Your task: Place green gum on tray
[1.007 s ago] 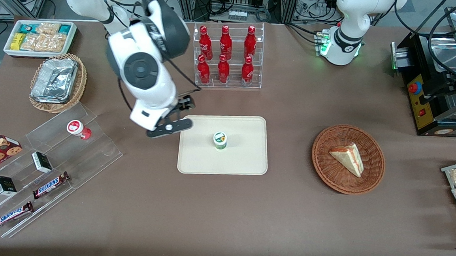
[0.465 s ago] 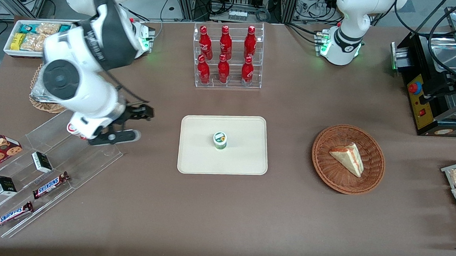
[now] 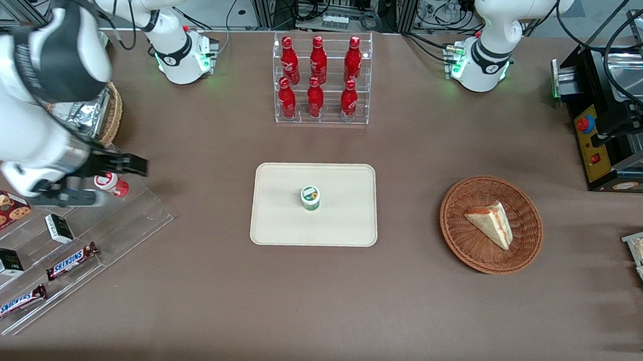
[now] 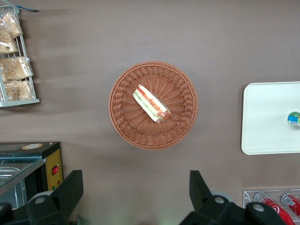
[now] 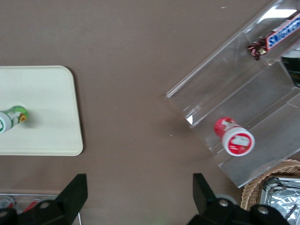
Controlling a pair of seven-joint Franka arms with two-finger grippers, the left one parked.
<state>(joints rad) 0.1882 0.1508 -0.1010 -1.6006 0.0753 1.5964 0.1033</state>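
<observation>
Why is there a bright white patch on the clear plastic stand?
Right wrist view: overhead light glares off the clear acrylic stepped stand. Front view: soft arm shadows lie on the brown table; the black two-finger gripper, fingers open, hangs above the stand.

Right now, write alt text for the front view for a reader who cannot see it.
The green gum stands upright on the cream tray at mid-table. The right arm's gripper, fingers open, hangs over a clear stepped display stand toward the working arm's end, beside a red gum container.
</observation>
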